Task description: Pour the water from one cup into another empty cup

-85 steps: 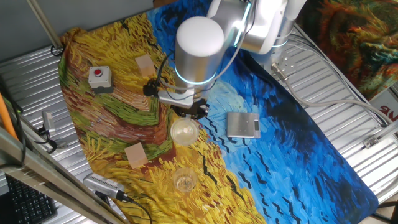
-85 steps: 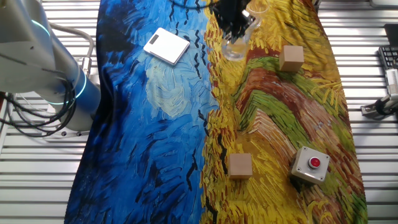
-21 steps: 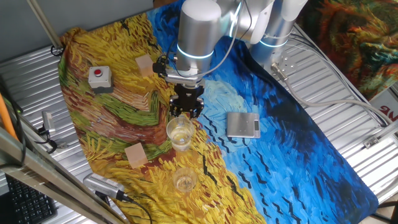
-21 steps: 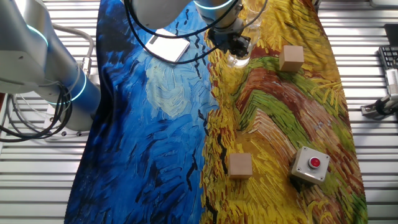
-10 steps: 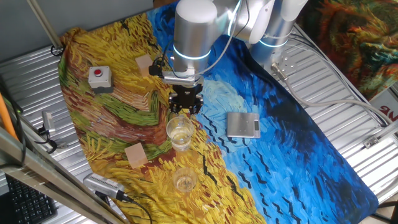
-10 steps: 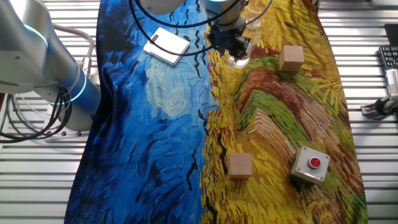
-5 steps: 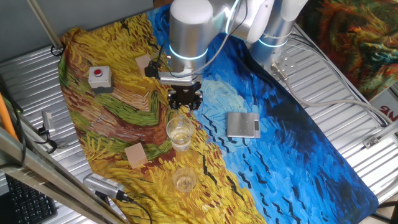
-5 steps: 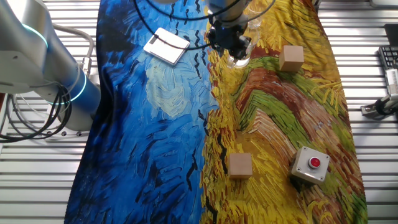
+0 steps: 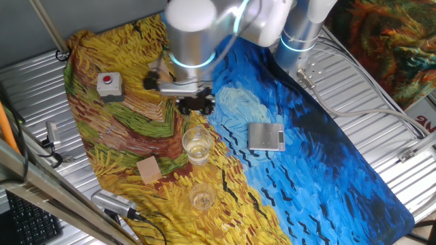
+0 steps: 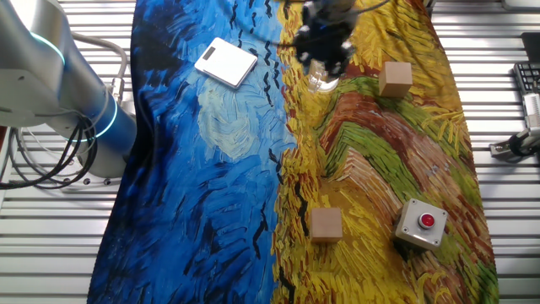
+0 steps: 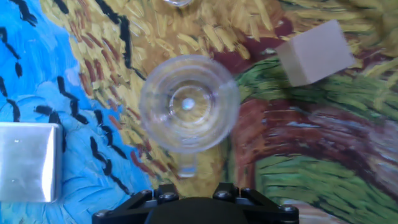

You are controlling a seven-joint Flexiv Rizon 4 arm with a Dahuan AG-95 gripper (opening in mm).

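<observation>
1. Change noted: against the frame half a second ago, the gripper (image 9: 195, 104) has drawn back from the taller cup (image 9: 197, 145) and shifted toward the button-box side of the cloth; the cup itself has not moved.
2. Gripper state: it holds nothing. The jaws stand apart; the hand view shows both black fingers at the bottom edge, with a gap between them.
3. Governing relation: in the hand view the taller cup (image 11: 188, 103) lies directly ahead of the gripper, centred above its base and apart from it, with no contact. Its rim shows as a full circle, so it stands upright with its long axis vertical, pointing toward the camera.
4. Water: only faint glints show through the wall of the taller cup; the amount cannot be judged.
5. Smaller cup (image 9: 202, 197): upright on the yellow cloth, beyond the taller cup from the gripper and well apart from it. In the hand view only its edge (image 11: 177, 2) shows at the top.
6. Surroundings: a tan block (image 11: 314, 52) lies to one side of the taller cup and a metal scale (image 11: 28, 162) to the other, both clear of it.
7. Judgement: any re-grasp calls for a straight advance along the present line.
</observation>
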